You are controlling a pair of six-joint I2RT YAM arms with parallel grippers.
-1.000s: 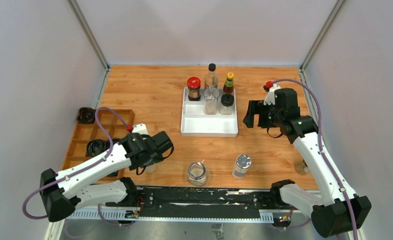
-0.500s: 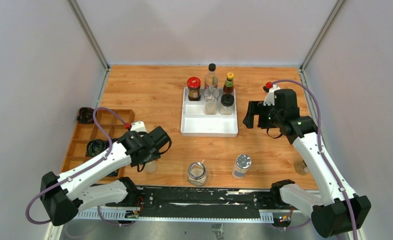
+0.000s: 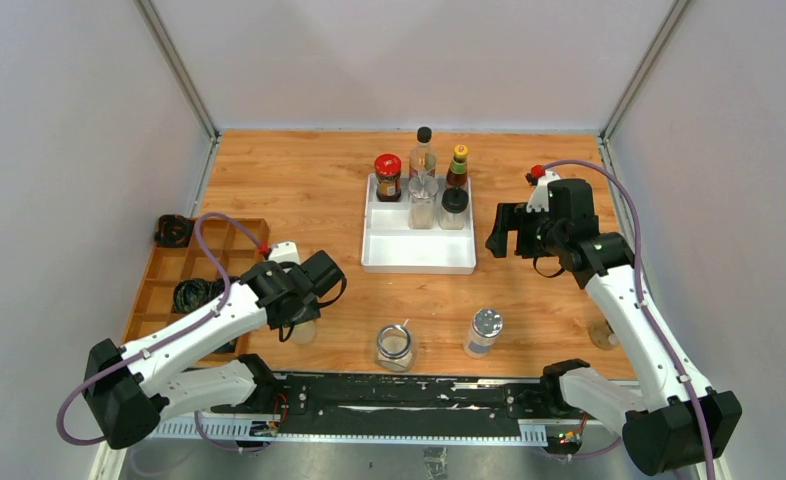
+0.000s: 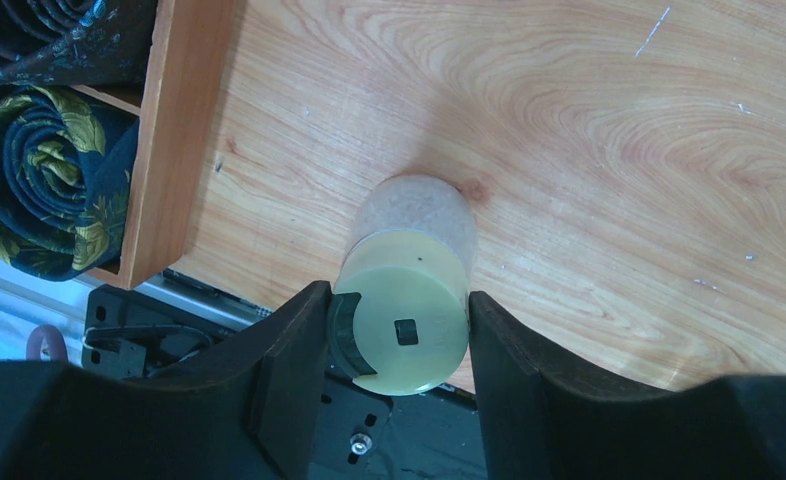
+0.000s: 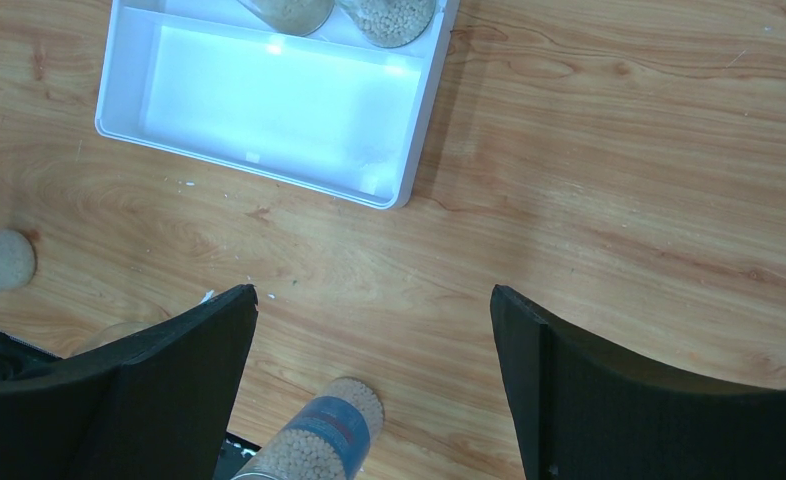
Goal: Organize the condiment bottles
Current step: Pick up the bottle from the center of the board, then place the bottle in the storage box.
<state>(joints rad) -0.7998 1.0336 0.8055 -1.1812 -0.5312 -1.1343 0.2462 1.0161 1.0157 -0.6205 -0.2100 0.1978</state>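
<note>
Starting nearest you, four containers stand along the tabletop's (image 3: 299, 190) near edge: the pale-capped jar (image 4: 401, 330), the clear glass jar (image 3: 394, 346), the silver-capped bottle (image 3: 484, 330) and a small jar (image 3: 601, 334) far right. Your left pincer (image 4: 399, 300) grips the pale-capped jar, both jaws pressed against its cap; the jar stands on the wood. Farther out, your right pincer (image 5: 372, 295) gapes wide and empty beside the white tray (image 3: 409, 262). Farthest, five bottles (image 3: 422, 205) stand at the tray's far end, so I judge you roughly halfway.
</note>
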